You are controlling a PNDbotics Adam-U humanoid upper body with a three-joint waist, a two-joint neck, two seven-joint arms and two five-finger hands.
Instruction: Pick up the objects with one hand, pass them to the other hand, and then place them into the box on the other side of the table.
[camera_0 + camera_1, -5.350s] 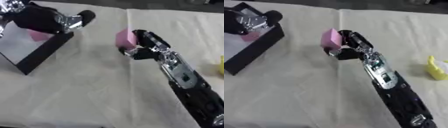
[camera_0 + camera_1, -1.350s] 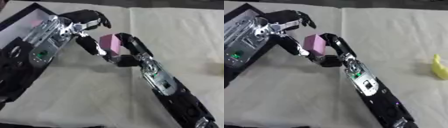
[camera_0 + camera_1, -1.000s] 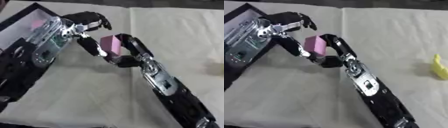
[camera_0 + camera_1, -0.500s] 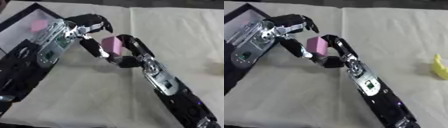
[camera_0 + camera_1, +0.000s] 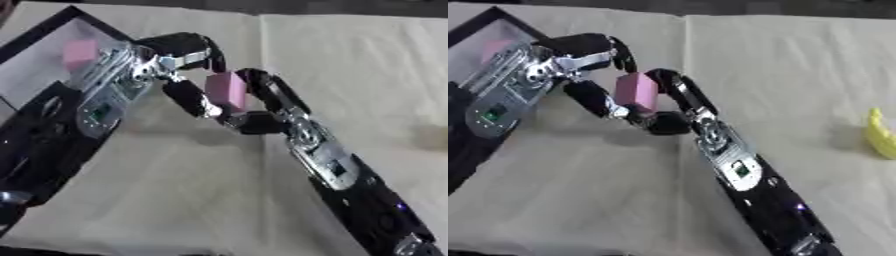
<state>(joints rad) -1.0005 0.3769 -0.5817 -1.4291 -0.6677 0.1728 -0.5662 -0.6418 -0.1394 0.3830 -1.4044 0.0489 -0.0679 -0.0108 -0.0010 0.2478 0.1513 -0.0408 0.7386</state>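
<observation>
At the far left stands one black-walled box [image 5: 52, 30] with a pale floor, and in it lies one pink block [image 5: 80, 50], near the box's upper corner. That makes two pink blocks in view; the second pink block [image 5: 635, 93] is held up above the desk [image 5: 350, 60] between the two hands, right of the box and clear of it.

The left arm comes in from the lower left, across the box's near wall. Its left hand [image 5: 179, 55] sits just left of and above the held block: the upper fingers [image 5: 203, 47] curl over the block's top edge, and a lower finger [image 5: 191, 98] reaches down along the block's left face, touching or very nearly touching it. Whether this hand already clamps the block cannot be told; its fingers are bent around it, not straight.

The right hand [image 5: 262, 107] comes up from the lower right and has the block pinched: curled fingers [image 5: 267, 90] wrap the block's right side and top, and the thumb part presses in below it. So the block sits between the two hands, at the right hand's fingertips and just under the left hand's curled fingers.

At the far right, well apart from the hands, one yellow object [image 5: 880, 134] lies on the desk's cloth; its shape is hollow and bowl-like.
</observation>
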